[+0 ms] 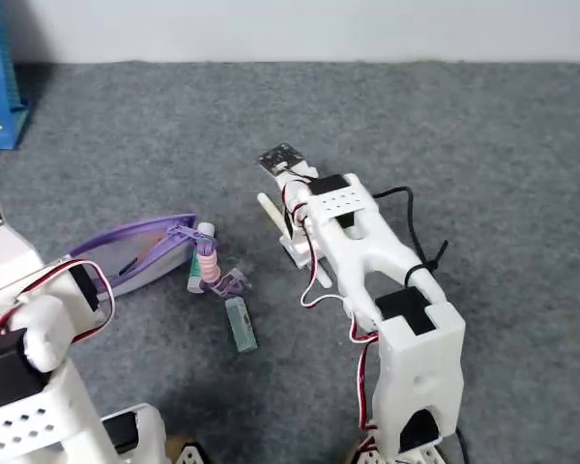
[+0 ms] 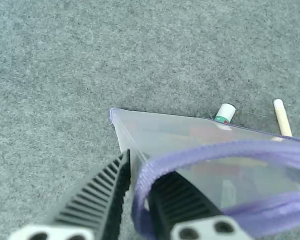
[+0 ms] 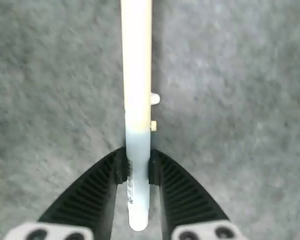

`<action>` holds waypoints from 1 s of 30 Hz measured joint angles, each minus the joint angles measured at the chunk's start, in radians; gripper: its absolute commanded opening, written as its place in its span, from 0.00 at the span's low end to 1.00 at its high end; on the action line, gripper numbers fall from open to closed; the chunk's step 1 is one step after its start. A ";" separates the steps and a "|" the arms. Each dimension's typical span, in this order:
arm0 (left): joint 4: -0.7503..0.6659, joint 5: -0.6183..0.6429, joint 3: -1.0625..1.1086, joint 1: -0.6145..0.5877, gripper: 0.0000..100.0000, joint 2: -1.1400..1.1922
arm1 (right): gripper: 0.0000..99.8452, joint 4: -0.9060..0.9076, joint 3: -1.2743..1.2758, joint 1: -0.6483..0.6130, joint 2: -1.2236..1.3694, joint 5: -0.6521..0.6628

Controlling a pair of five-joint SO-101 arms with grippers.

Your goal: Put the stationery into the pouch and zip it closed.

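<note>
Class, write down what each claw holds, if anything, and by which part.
Right claw: the cream pen, gripped near its pale-blue end. Left claw: the pouch, pinched at its purple zip edge near a corner.

The left arm (image 1: 34,416) and right arm (image 1: 367,256) are white plastic shells around black motors, strung with red, white and black cables, the left gripper (image 2: 140,167) and right gripper (image 3: 138,160) black and ribbed.

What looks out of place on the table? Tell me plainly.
Nothing damaged or spilled. Loose stationery lies jumbled beside the pouch, not inside. The left fingers pinch the pouch rim; the right fingers grip a cream pen.
</note>
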 measured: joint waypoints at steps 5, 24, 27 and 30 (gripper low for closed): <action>0.000 0.000 0.000 0.000 0.01 0.000 | 0.01 0.086 0.006 0.052 -0.063 0.000; 0.000 0.000 0.000 0.000 0.01 0.000 | 0.20 0.009 0.368 0.086 -0.382 0.080; 0.000 0.000 0.012 0.000 0.01 0.000 | 0.20 -0.094 0.376 0.038 -0.382 0.080; 0.000 0.000 0.028 0.000 0.01 -0.002 | 0.20 -0.181 0.377 0.005 -0.382 0.075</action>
